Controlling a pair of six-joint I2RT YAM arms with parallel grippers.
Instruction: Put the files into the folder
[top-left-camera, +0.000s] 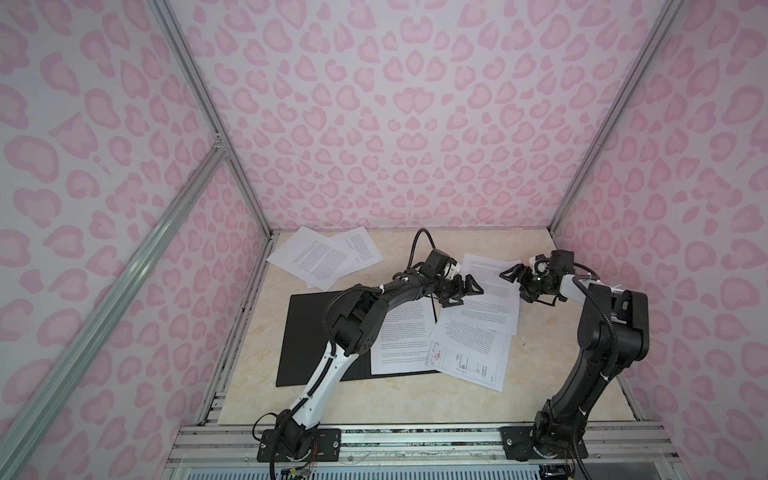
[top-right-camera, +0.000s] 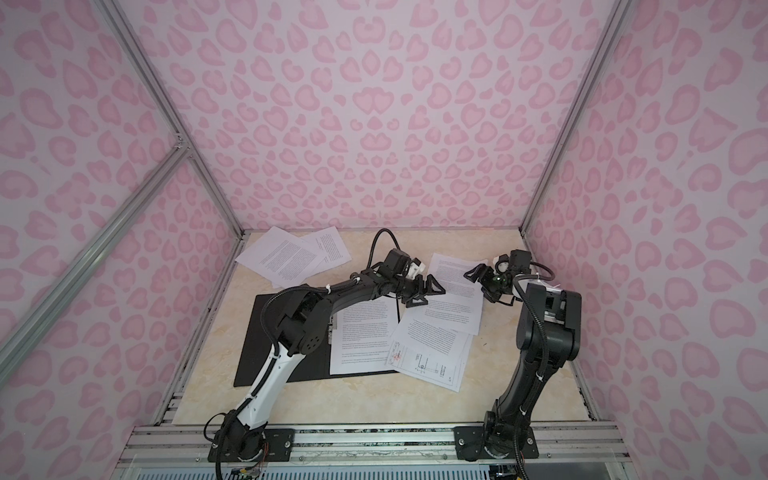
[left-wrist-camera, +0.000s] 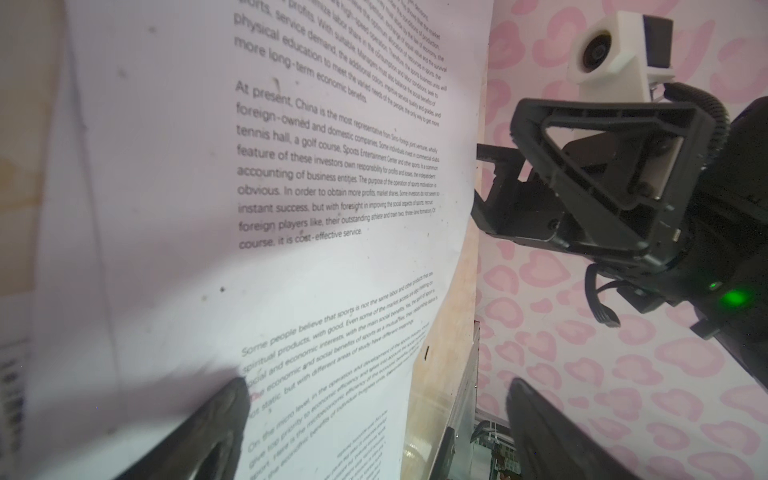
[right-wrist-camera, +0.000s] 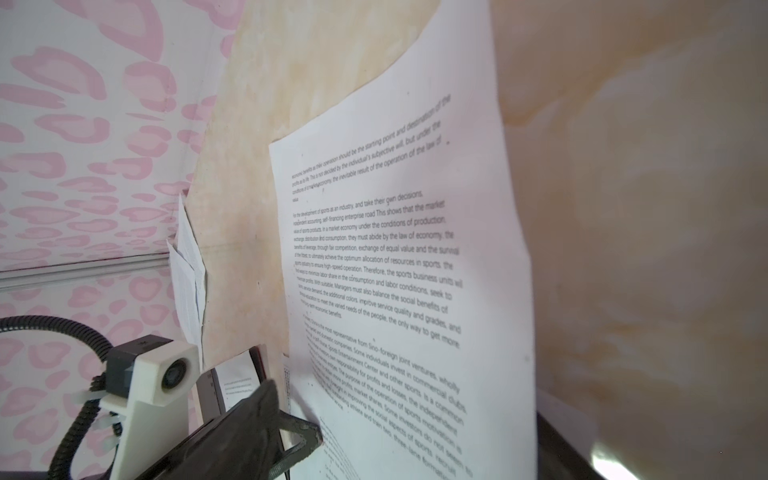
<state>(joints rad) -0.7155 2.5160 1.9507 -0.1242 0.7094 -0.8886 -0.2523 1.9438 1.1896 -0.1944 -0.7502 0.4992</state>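
The folder (top-left-camera: 307, 332) (top-right-camera: 266, 332) lies open and black side up on the table, with one printed sheet (top-left-camera: 399, 336) on its right half. To its right three more files overlap: a text sheet (top-left-camera: 490, 291) (left-wrist-camera: 291, 166) (right-wrist-camera: 415, 249), a second text sheet (top-left-camera: 469, 345), and a drawing sheet (top-left-camera: 465, 370). My left gripper (top-left-camera: 465, 291) (left-wrist-camera: 374, 440) is open over the first text sheet's left edge. My right gripper (top-left-camera: 515, 282) (right-wrist-camera: 409, 436) faces it, open at the sheet's right edge. The sheet bows slightly between them.
Two more printed sheets (top-left-camera: 320, 257) (top-left-camera: 361, 247) lie overlapped at the back left corner, one hanging past the table edge. Pink patterned walls with aluminium posts close in the marble-look table (top-left-camera: 561, 374). A black cable (top-left-camera: 415, 249) arches behind the left arm.
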